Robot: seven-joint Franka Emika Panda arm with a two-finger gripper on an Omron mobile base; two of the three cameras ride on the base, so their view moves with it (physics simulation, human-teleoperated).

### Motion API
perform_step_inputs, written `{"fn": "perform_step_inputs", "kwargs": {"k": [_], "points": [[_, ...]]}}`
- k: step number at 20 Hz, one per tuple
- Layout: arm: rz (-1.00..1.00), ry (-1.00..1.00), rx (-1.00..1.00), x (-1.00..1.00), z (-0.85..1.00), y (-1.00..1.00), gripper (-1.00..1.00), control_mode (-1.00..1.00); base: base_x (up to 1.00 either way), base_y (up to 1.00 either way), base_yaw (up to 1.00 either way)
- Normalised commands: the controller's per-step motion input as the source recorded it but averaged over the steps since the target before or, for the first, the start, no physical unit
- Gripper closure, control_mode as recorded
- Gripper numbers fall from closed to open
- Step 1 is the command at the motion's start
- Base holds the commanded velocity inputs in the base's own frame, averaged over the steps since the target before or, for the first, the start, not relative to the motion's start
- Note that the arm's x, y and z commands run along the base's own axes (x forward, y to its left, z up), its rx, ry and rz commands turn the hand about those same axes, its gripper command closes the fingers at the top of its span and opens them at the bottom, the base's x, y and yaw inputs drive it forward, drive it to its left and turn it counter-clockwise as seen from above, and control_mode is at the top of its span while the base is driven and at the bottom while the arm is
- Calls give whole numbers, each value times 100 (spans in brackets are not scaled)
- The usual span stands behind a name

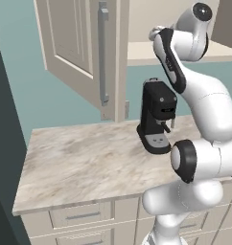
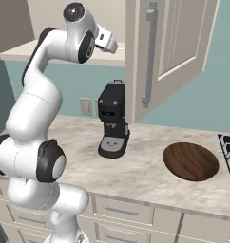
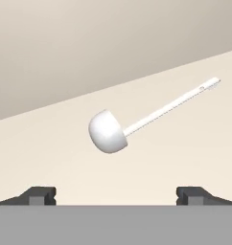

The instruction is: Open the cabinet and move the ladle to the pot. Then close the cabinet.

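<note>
The beige wall cabinet (image 1: 79,43) is standing open, its recessed-panel door with the long grey bar handle (image 1: 103,57) swung out over the marble counter (image 1: 84,167). The two-finger gripper (image 3: 116,195) is holding its fingers spread wide (gripping nothing), facing the white round-bowled ladle (image 3: 108,131) that is lying on the cabinet's pale shelf (image 3: 51,158), ahead of the fingertips and apart from them.

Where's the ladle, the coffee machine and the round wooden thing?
ladle (image 3: 107,132): hand view, on its white bowl.
coffee machine (image 2: 111,107): right base view, on its black body.
round wooden board (image 2: 190,161): right base view, on its middle.
</note>
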Motion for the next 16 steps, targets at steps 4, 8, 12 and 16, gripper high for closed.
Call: {"fn": "perform_step_inputs", "kwargs": {"k": [4, 8, 12, 16], "points": [[3, 0, 0, 32, -7, 0, -100, -100, 0, 0, 0], [3, 0, 0, 35, -4, 0, -100, -100, 0, 0, 0], [2, 0, 0, 34, -6, 0, -100, -100, 0, 0, 0], [3, 0, 0, 24, -5, -1, -100, -100, 0, 0, 0]]}}
